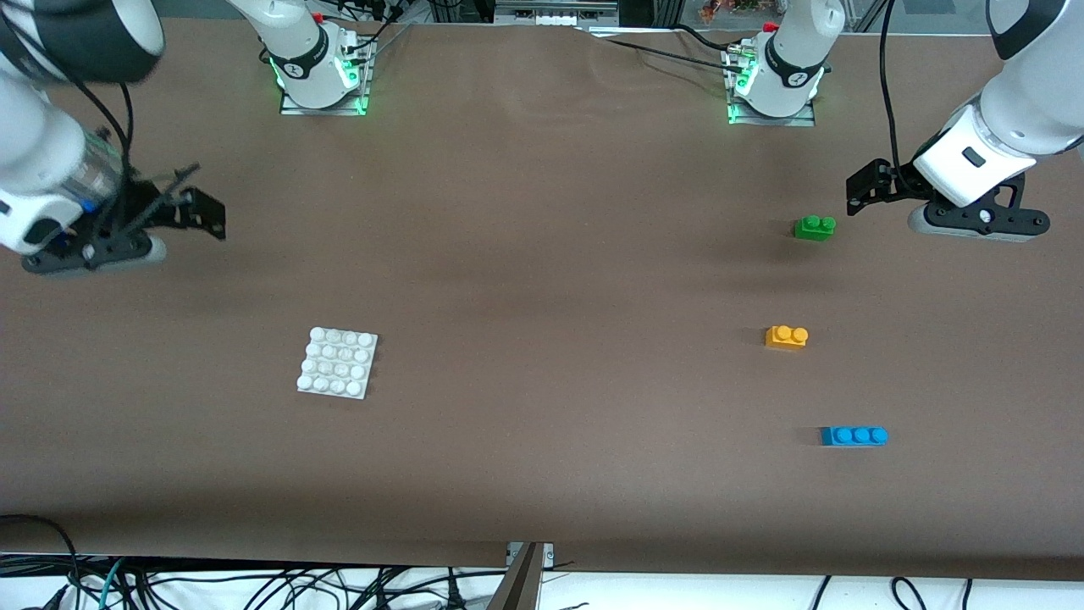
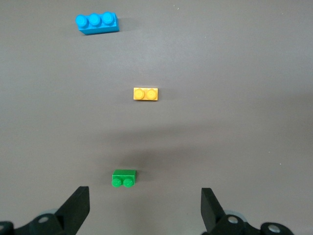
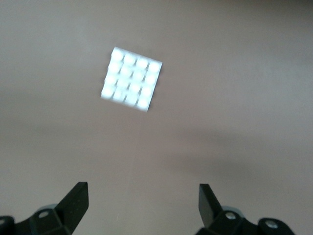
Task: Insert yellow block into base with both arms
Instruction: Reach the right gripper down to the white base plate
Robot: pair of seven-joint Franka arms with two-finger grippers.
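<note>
Nearest the front camera lies a long blue three-stud plastic brick, then the small orange-yellow two-stud plastic block and the flat white square studded plastic base, well apart. A green two-stud brick sits just ahead of the left gripper, its jaws spread wide, empty. The right gripper hangs wide open, empty, the base ahead of its jaws.

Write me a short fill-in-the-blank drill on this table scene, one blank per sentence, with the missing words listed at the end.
1. The yellow block has ____ round studs on top.
2. Of the three bricks, the ____ one lies nearest to the front camera.
3. The base lies toward the ____ arm's end of the table.
4. The left gripper hangs over the table near the green brick, holding nothing, with its jaws ____.

Missing words: two; blue; right; open
</note>
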